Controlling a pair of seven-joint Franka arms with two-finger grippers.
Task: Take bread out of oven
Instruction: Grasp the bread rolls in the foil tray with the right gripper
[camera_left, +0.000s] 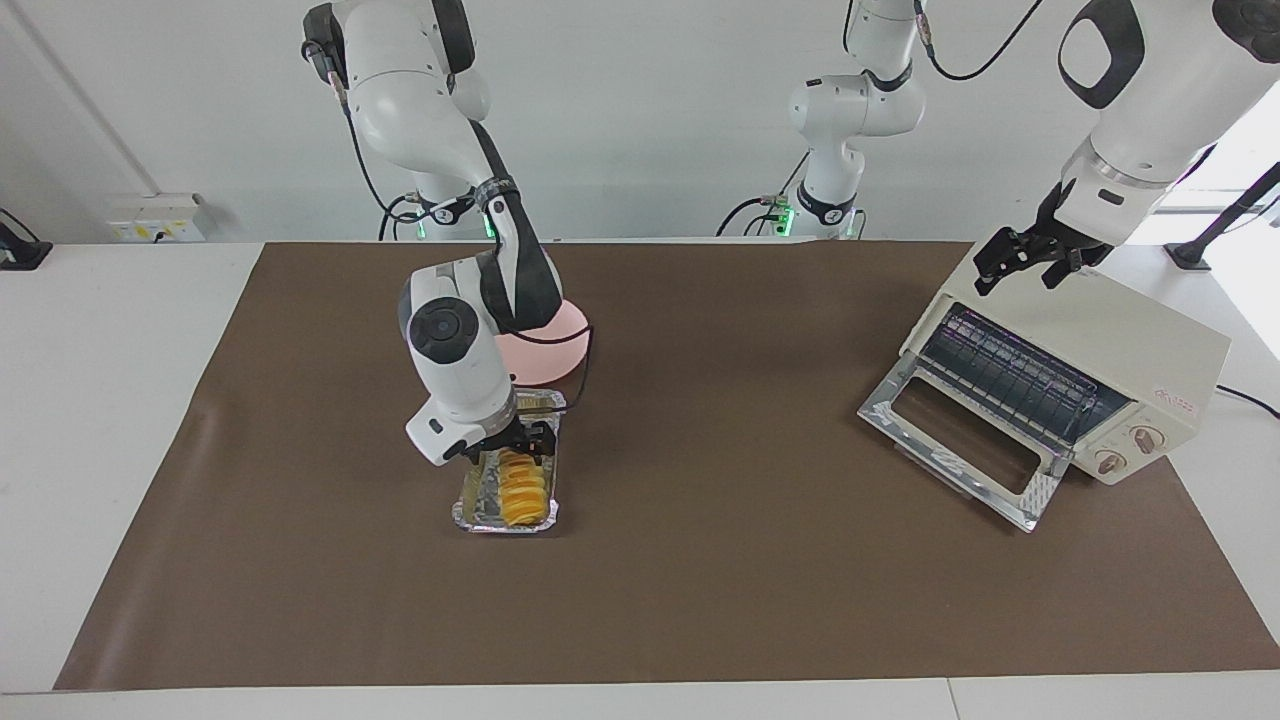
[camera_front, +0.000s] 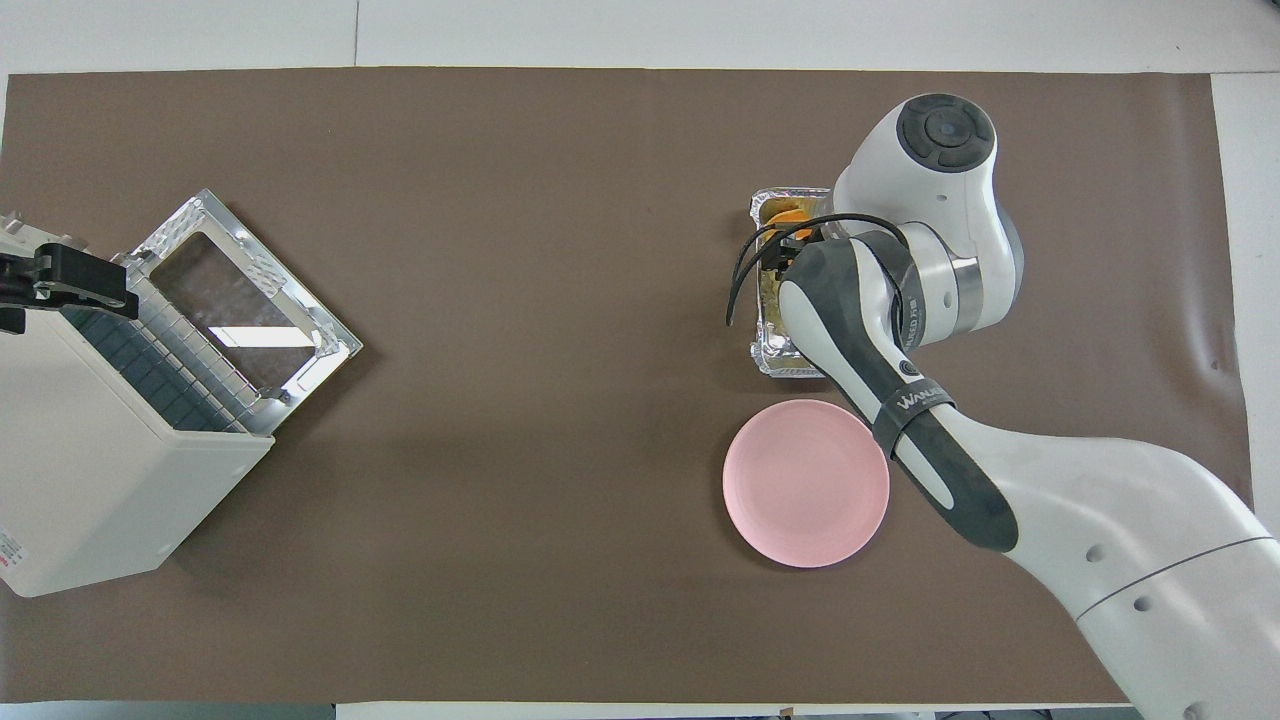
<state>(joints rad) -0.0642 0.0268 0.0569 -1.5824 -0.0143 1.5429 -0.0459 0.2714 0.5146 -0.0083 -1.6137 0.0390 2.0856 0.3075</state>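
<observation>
The bread lies in the foil tray, at nine o'clock from the open, empty oven; removal looks done. Right gripper spread above it, left gripper spread over the oven.

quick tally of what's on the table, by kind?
Bread: 1
Foil tray: 1
Pink plate: 1
Oven: 1
Total: 4

Pink plate beside foil tray on brown mat.
</observation>
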